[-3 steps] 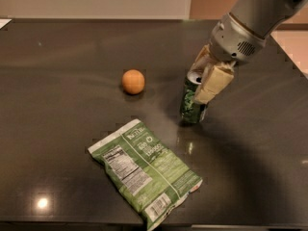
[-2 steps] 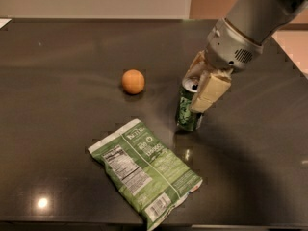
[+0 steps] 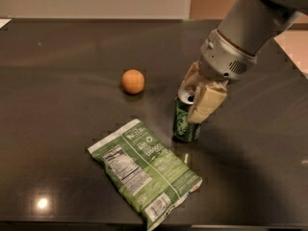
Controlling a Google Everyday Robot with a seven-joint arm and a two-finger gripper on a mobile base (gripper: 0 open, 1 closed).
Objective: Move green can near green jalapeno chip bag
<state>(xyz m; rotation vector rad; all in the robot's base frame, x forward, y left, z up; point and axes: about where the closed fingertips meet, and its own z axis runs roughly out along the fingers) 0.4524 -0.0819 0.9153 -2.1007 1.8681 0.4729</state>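
Note:
The green can [image 3: 183, 121] stands upright on the dark table, just right of the top corner of the green jalapeno chip bag [image 3: 144, 169]. The bag lies flat near the front edge, label side up. My gripper [image 3: 196, 99] comes down from the upper right and is opening around the can's top part. One pale finger [image 3: 206, 103] covers the can's right side, the other sits behind its rim. A small gap of table shows between can and bag.
An orange ball-like fruit [image 3: 133, 81] sits to the left of the can, behind the bag. The dark table [image 3: 62, 57] stretches back to a pale wall. Its front edge runs just below the bag.
My gripper has carried the green can to the left and toward the front, closer to the chip bag. The bag and the orange fruit have not moved.

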